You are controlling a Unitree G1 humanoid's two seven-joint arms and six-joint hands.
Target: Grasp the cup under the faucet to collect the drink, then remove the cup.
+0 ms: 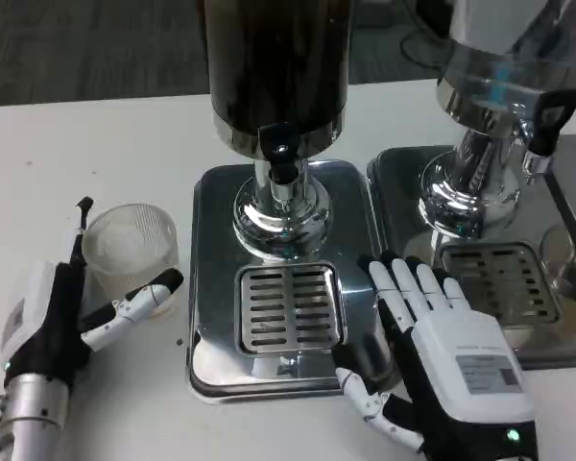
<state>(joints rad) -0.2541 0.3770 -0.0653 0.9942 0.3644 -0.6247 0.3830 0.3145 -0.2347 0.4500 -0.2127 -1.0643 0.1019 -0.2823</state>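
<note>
We see an evenly lit scene, bright overall, with light falling from above. The white desk (96,134) looks slightly washed out and carries only soft, faint shadows. Sharp highlights glare on the chrome base (280,216) of the dark dispenser and on the steel tray (211,288) around the grille, which mirrors its surroundings. The far carpet stays dim. The picture is a little soft and grainy, the clear cup (130,245) has hazy edges, and the second dispenser (499,86) at the upper right looks blurred.
</note>
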